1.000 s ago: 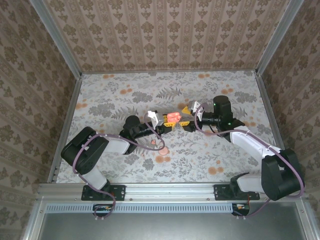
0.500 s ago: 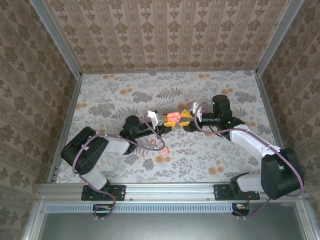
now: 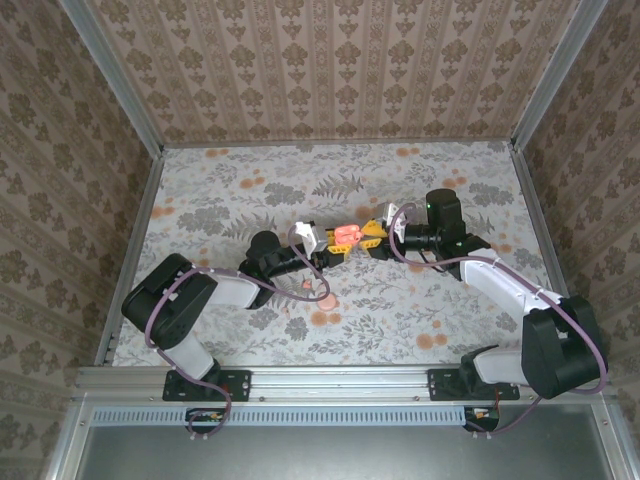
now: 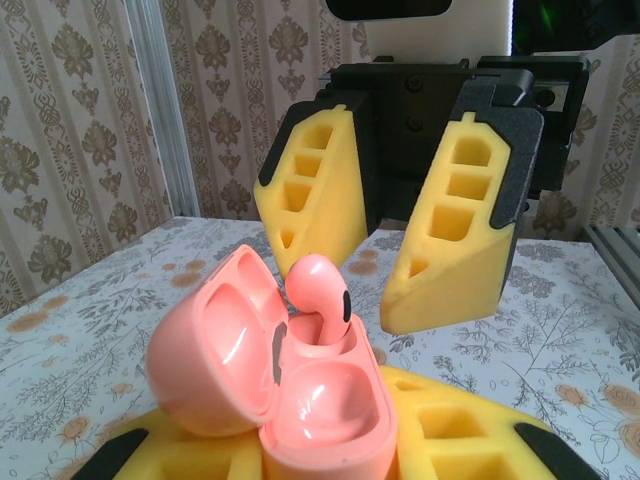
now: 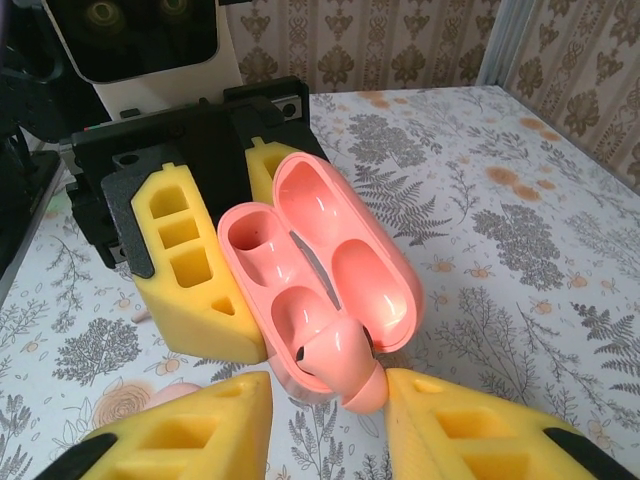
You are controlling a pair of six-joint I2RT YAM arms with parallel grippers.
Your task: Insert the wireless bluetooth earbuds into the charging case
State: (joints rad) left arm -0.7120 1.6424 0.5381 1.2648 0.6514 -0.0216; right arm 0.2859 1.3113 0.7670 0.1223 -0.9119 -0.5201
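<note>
In the overhead view the left arm reaches from the lower left across the floral table (image 3: pixel 230 195). The left gripper (image 3: pixel 336 249) is clamped on the charging case (image 3: pixel 347 235) at the middle of the frame. The case's long axis runs roughly left to right there, along the line between the two claws. From the left wrist, the case fills the lower centre, pinched between that claw's yellow fingers (image 4: pixel 470 440). Its hinged lid (image 4: pixel 205 350) is swung open and leans to the left, hollow side facing right. One earbud (image 4: pixel 318 292) stands in the far well, stem down and rounded head up, tipped slightly right. The near well is glossy and bare. Just right of the case overhead, the right gripper (image 3: pixel 372 238) faces it from the right arm. Its jaws are partly open, and its fingers (image 4: pixel 310 210) stand apart behind the earbud. From the right wrist, the case's long axis slants from upper left to lower right, with the lid lying on the right. The empty well (image 5: pixel 250 240) is at the far end. The earbud's head points toward the bottom edge, between the two yellow fingertips. There is a gap on the left side, and whether the right fingertip touches the earbud I cannot tell.
</note>
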